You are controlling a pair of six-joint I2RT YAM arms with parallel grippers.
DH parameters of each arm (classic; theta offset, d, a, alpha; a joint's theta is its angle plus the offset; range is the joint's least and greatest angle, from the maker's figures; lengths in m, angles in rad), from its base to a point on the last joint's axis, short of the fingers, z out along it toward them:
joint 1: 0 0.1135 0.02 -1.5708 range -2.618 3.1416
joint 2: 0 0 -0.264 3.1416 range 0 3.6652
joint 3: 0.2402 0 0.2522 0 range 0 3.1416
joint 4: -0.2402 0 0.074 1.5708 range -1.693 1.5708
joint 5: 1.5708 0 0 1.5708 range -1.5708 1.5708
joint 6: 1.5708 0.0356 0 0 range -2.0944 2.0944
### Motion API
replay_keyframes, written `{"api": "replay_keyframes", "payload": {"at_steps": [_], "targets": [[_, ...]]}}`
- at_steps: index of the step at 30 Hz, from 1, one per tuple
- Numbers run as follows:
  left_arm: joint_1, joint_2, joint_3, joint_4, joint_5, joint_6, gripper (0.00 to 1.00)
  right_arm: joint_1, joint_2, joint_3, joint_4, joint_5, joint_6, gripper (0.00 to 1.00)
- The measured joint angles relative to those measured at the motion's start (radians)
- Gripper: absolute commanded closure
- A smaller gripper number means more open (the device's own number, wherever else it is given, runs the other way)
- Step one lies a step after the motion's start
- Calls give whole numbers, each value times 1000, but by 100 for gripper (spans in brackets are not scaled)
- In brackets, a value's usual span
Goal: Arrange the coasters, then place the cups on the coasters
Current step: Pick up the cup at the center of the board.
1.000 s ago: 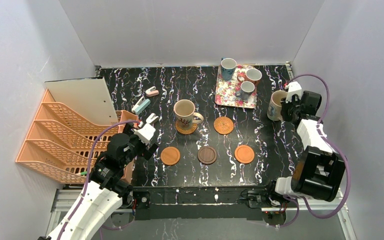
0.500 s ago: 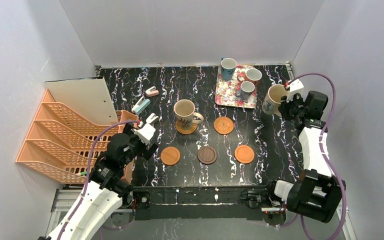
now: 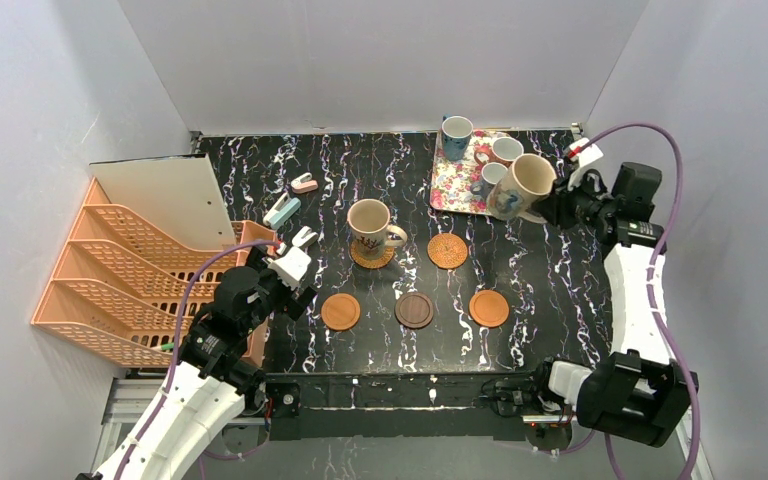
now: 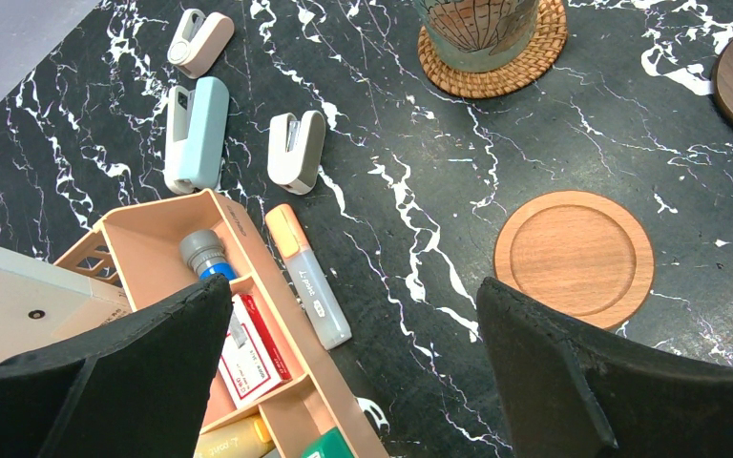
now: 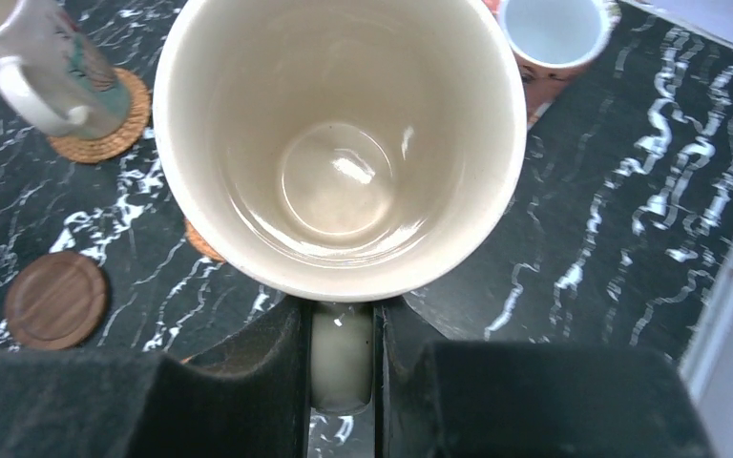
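Observation:
My right gripper [image 5: 342,363] is shut on the handle of a large beige cup [image 5: 339,143], which hangs tilted in the air by the tray's right edge [image 3: 520,185]. The other beige cup [image 3: 370,225] stands on a woven coaster [image 3: 372,257]. A second woven coaster [image 3: 448,250] lies bare to its right. In front lie a smooth orange coaster [image 3: 340,311], a dark brown one [image 3: 414,310] and another orange one [image 3: 488,308]. Three small cups [image 3: 456,133] stand on the floral tray [image 3: 455,190]. My left gripper [image 4: 353,353] hovers open and empty left of the orange coaster [image 4: 574,258].
An orange desk organizer [image 3: 130,270] fills the left side, its pen tray [image 4: 248,315] under my left gripper. Three small staplers [image 4: 196,129] and a marker [image 4: 307,277] lie on the black marble table [image 3: 560,290] near it. Walls close in on both sides.
My right arm has lifted the beige cup off the table's right side and carried it left toward the tray, tilting it. The left arm has not moved.

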Motion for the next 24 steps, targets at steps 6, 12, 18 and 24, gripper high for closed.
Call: {"api": "replay_keyframes", "payload": {"at_steps": [6, 12, 18, 24], "targets": [[0, 0, 0, 0, 0, 0, 2, 174, 24, -8, -2, 32, -3, 99], [0, 0, 0, 0, 0, 0, 2, 273, 59, -31, -6, 49, -53, 99], [0, 0, 0, 0, 0, 0, 2, 293, 56, -93, -4, 56, -150, 99], [0, 0, 0, 0, 0, 0, 2, 300, 49, -134, -15, 31, -232, 99]]}}
